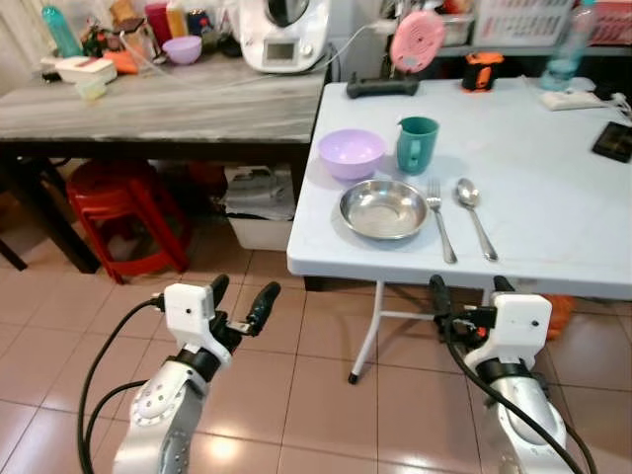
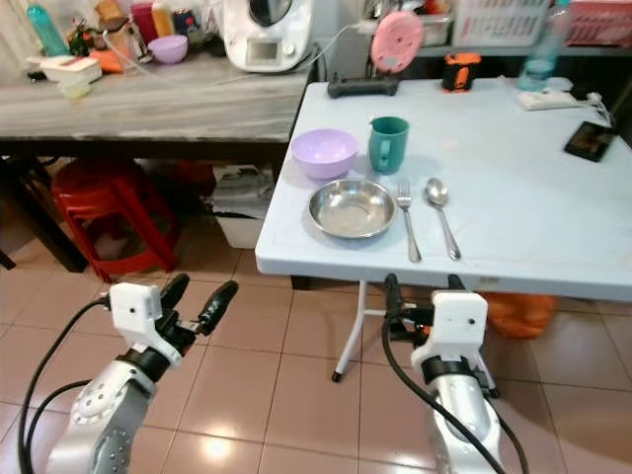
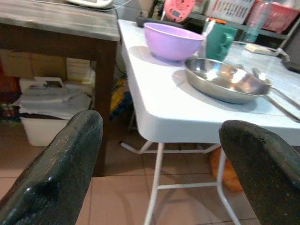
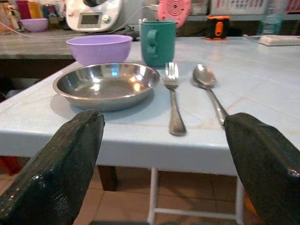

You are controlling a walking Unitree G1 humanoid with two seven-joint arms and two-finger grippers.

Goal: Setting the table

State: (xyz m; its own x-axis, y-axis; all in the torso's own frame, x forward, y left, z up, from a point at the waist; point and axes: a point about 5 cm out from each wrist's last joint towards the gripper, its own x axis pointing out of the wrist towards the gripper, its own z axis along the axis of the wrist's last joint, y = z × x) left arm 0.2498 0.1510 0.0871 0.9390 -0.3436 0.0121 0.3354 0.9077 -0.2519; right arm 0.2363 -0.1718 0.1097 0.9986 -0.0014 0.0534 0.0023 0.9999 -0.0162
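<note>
Place setting sits on the white folding table [image 1: 553, 197], near its front left corner. Steel plate [image 1: 383, 208] at centre of the group. Lilac bowl [image 1: 351, 153] at 11 o'clock from the plate, just beside its rim. Teal mug [image 1: 418, 144] at 1 o'clock from the plate, upright, handle facing the front edge, next to the bowl. Fork [image 1: 439, 219] lies at 3 o'clock of the plate, tines pointing away from the robot; spoon [image 1: 475, 215] lies just right of the fork, roughly parallel, bowl end away from the robot.

Left gripper [image 1: 242, 298] hangs over the tiled floor [image 1: 296, 395], at 7 o'clock from the plate, short of the table edge; jaws apart, holding nothing. Right gripper [image 1: 469, 290] is short of the table's front edge, at 5 o'clock from the plate; jaws apart, holding nothing. Right wrist view looks level across the tabletop at plate, fork and spoon.

Grey wooden counter [image 1: 148, 104] stands left of the table; red stool [image 1: 123, 212] beneath it.
</note>
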